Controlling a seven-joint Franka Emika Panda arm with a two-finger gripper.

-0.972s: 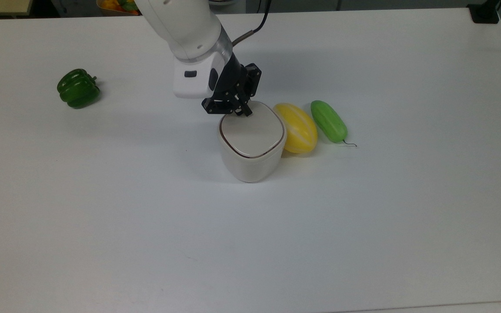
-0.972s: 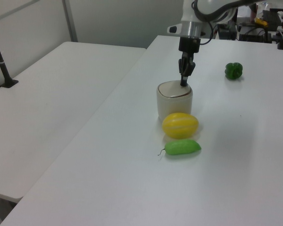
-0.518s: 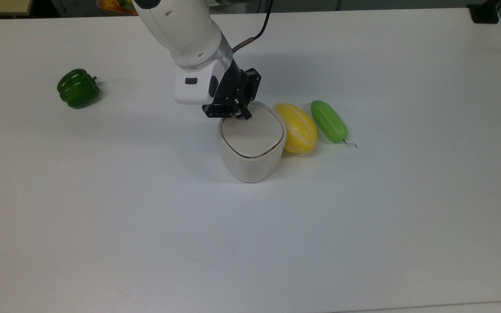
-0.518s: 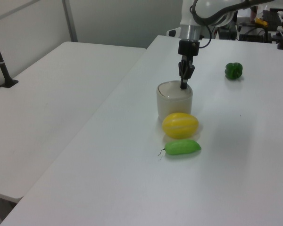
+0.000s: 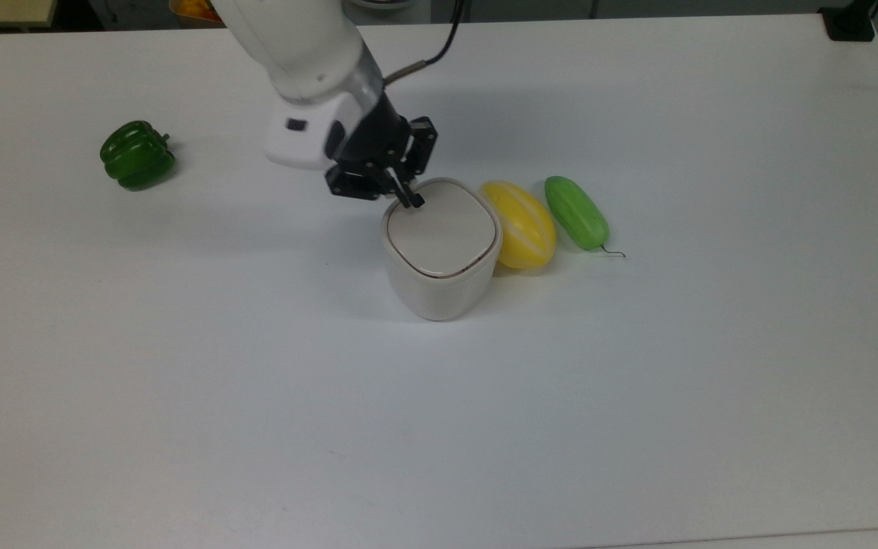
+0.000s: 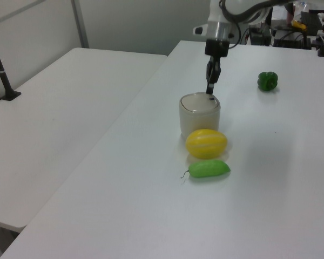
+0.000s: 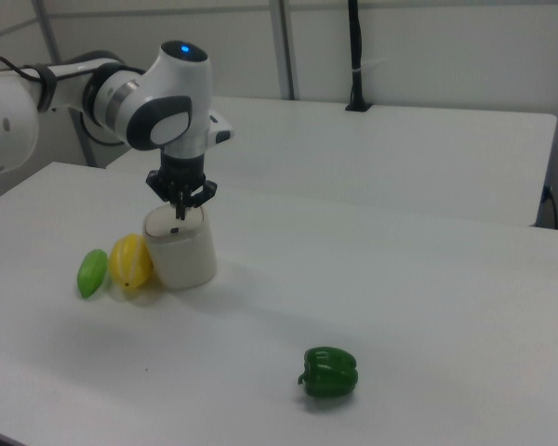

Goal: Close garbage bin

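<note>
The garbage bin [image 5: 439,282] is a small beige tub with rounded corners near the table's middle. Its lid [image 5: 443,229] lies flat on the rim, with a thin dark seam along the near edge. My gripper [image 5: 411,200] hangs from the white arm over the lid's corner on the top view's left, fingers shut and pointing down, tips at or just above the lid. In the left view the gripper [image 6: 210,90] stands above the far edge of the bin [image 6: 199,117]. In the right view the gripper [image 7: 179,210] is right over the bin [image 7: 180,253].
A yellow melon [image 5: 520,225] touches the bin on the top view's right, with a light green cucumber [image 5: 576,212] just beyond it. A dark green bell pepper [image 5: 137,155] sits far off on the top view's left. The white table [image 5: 439,427] stretches wide in front.
The lid has dropped from a slight tilt to flat on the bin. My gripper has shifted toward the top view's left, from the lid's far edge to its corner.
</note>
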